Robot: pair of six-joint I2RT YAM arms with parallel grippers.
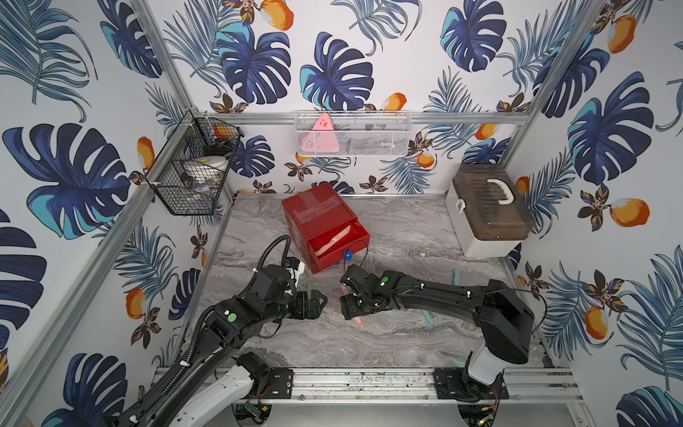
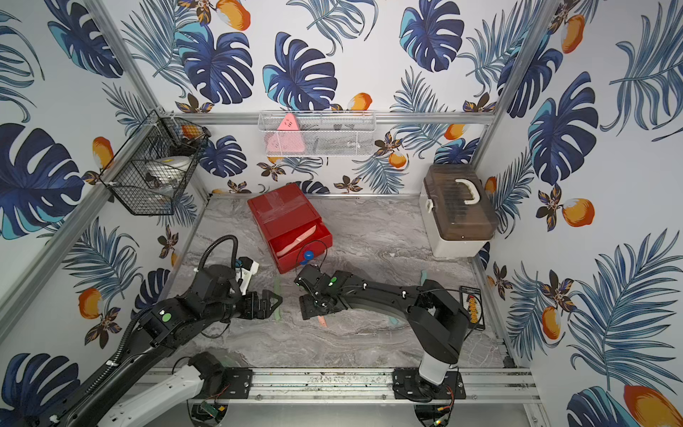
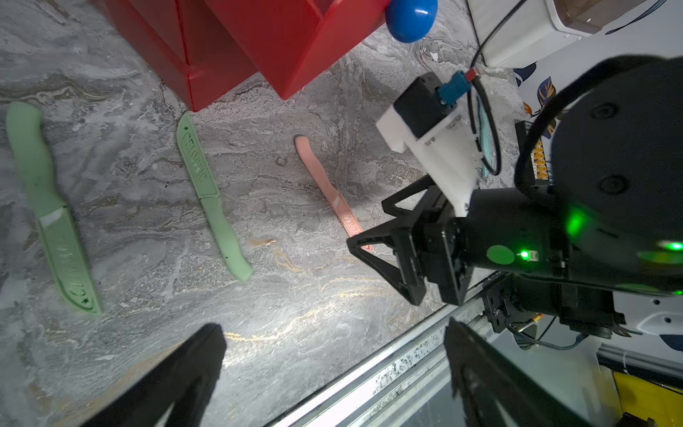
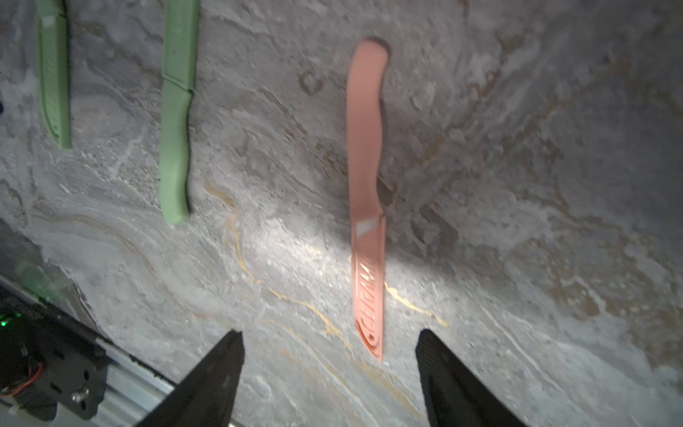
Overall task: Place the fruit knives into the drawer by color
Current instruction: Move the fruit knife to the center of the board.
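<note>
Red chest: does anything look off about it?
Yes: the red chest sits skewed to the table edges, with clear tape strips across its top. One drawer stands open, a pink knife inside.

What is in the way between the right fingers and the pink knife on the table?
Nothing that I can see. The pink knife lies bare on the table. The right gripper is open, with its fingers either side of the blade end. The green knives lie well apart from it.
</note>
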